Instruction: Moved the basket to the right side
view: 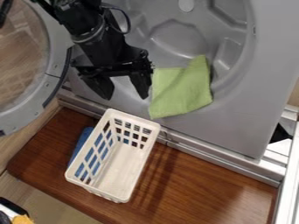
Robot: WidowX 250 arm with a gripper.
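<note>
- Green cloth, just right of the fingers in the view, draped on the grey moulded panel behind them.
- Round grey-rimmed door, left of the fingers.
- Blue thing, below the fingers, partly hidden.
- Brown wooden desk, lower in view than the fingers; a metal rail runs along its upper edge.
- Yellow-orange thing, well apart from the fingers, bottom left corner.

White slotted basket: 1 | green cloth: 1 | blue object, partly hidden: 1 | round door: 1 | wooden board: 1 | yellow object, edge-cropped: 1
</note>
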